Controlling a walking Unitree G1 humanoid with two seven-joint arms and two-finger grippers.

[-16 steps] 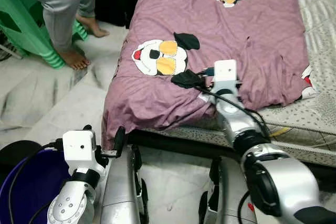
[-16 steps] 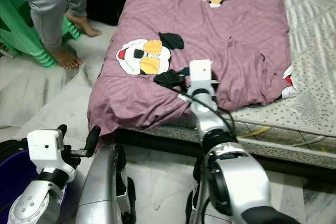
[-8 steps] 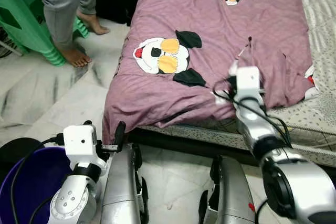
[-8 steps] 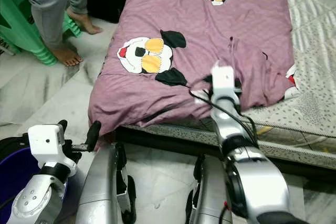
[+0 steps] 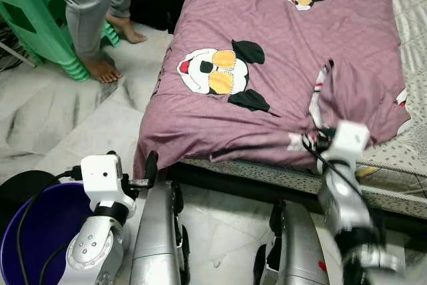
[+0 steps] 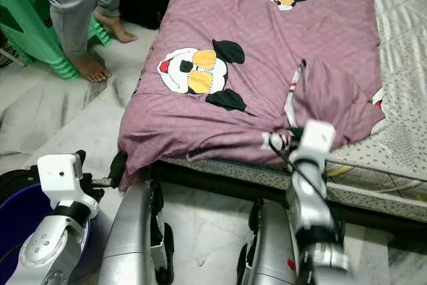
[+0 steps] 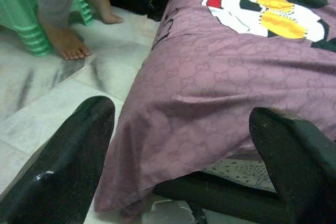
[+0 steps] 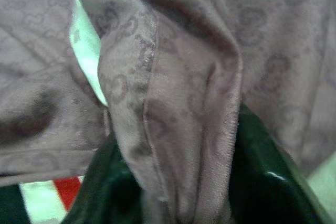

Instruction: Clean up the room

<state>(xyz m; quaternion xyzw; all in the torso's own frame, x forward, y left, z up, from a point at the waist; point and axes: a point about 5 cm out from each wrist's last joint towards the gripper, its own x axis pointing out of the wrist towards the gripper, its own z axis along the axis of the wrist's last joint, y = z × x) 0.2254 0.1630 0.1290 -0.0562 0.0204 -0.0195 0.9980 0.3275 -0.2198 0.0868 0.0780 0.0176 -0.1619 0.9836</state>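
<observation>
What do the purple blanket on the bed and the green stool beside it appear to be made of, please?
Purple blanket: likely thin woven fabric, matte; it creases and bunches between the right gripper fingers.
Green stool: probably moulded plastic, slightly glossy, with ribbed edges.

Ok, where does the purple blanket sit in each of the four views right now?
Left eye view: purple blanket covers the bed, upper centre-right.
Right eye view: same, upper centre.
Left wrist view: right side, hanging over the bed edge.
Right wrist view: a bunched fold between the right gripper fingers.
Shared landmark: cartoon face print.
</observation>
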